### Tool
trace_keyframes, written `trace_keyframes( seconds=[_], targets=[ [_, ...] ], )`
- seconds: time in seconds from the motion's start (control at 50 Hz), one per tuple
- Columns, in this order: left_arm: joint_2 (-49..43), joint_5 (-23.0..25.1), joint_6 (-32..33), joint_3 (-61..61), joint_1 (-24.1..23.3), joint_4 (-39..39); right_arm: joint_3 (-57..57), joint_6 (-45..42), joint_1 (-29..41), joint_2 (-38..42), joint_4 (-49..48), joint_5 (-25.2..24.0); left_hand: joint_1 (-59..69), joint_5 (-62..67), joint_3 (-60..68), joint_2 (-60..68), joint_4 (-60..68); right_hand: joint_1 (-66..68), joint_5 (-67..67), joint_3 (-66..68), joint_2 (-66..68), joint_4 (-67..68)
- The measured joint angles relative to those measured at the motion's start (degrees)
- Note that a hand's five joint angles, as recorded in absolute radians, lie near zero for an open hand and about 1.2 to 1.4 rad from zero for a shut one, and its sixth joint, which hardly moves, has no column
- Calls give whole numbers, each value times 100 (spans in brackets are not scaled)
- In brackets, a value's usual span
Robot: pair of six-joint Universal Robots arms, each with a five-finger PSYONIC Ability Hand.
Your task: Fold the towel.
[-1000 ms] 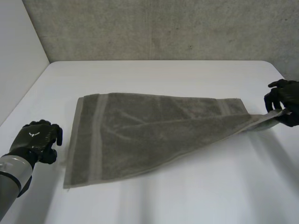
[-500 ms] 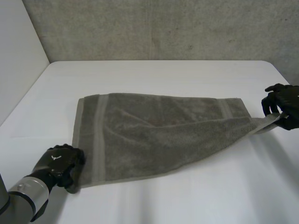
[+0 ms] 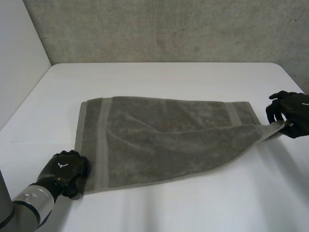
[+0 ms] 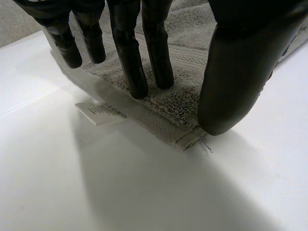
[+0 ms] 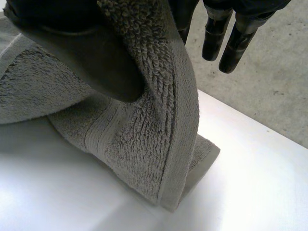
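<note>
Towel (image 3: 159,140) lies long, side to side.
My right hand (image 3: 292,113) pinches a lifted corner; my left hand (image 3: 65,169) presses another, fingers straight.

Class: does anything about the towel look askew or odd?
The towel lies askew: the right hand pinches one corner off the table, stretching it into a wedge; the left hand presses another corner flat.

1. Your left hand (image 3: 65,171) sits at the towel's (image 3: 159,140) near left corner, back upward, with its grey forearm (image 3: 26,205) trailing away from the towel.
2. Its fingers (image 4: 130,62) and thumb (image 4: 236,72) reach down nearly straight, tips resting on that corner.
3. Your right hand (image 3: 292,112) is at the towel's drawn-out right corner. Its thumb (image 5: 82,53) pinches the corner, and two fingers (image 5: 216,33) stand free.
</note>
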Motion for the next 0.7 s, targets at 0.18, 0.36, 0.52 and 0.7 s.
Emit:
trace_keyframes(
  seconds=[0.18,0.36,0.52,0.7],
  targets=[
    [-179,1,10,-56,7,262,8,-10,-1,3,-4,-9,9,15,0,16,0,0,0,0,0,0],
    [-380,5,24,-40,3,342,9,-14,-8,4,-13,-13,543,540,0,596,0,0,0,0,0,0],
    [-464,0,26,-38,2,380,9,-18,-9,4,-15,-15,1008,2243,0,1904,0,0,0,0,0,0],
    [-387,-76,22,5,-20,393,9,-19,-11,4,-16,-13,1008,2947,0,3060,0,0,0,0,0,0]
  ],
)
